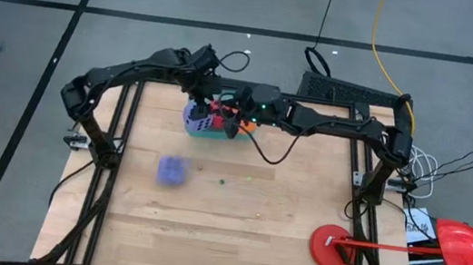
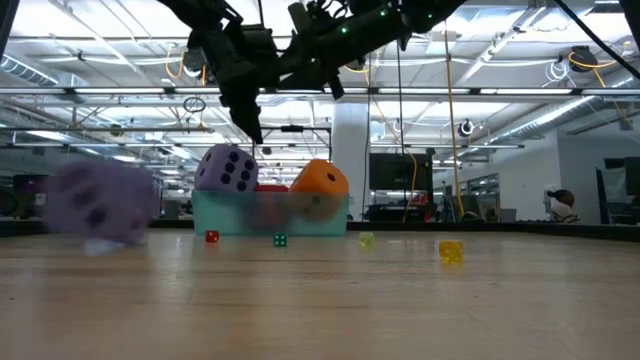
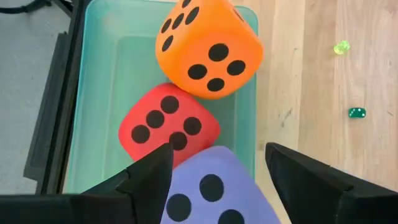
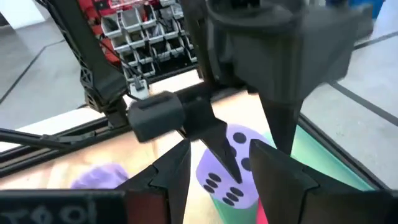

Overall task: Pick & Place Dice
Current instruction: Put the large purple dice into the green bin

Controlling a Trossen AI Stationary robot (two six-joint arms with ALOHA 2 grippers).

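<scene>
The flat teal-green square tray sits at the far middle of the pale wooden bench, and both dark arms meet above it. Three of the soft foam dice are in the tray: the orange cube with dark pips leans against one wall, the red cube with dark pips lies touching it in the middle, and a purple-blue cube with dark pips rests against the red one, standing higher than the tray's rim in the low view. The second purple-blue cube is moving alone over the bare bench, well apart from the tray, nearer the front and on the left arm's side.

The left hand hangs just above the purple-blue cube in the tray, its two dark fingers spread wide to either side of the cube and released, gripping nothing. The right hand hovers close beside it over the tray, fingers partly apart with nothing between them.

Several tiny hard dice lie scattered on the bench: a green one, a red one and a yellow one.
</scene>
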